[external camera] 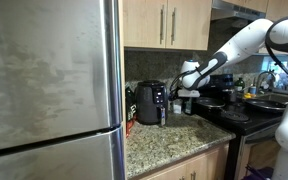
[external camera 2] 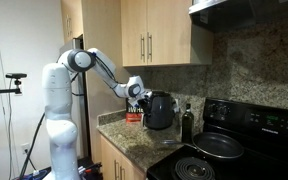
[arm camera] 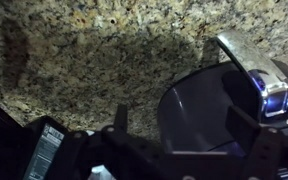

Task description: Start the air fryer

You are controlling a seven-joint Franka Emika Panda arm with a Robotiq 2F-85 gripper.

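Note:
The air fryer is a dark boxy appliance with a rounded top, standing on the granite counter by the backsplash. It shows in both exterior views. In the wrist view its dark rounded top fills the lower right, with a shiny metal part at its edge. My gripper hangs beside the air fryer's upper part. Its two dark fingers stand apart with nothing between them, and it is apart from the fryer.
A steel fridge fills one side. A black stove with a pan stands next to the counter, and a dark bottle stands by the fryer. A red-labelled package sits behind it. Wooden cabinets hang overhead.

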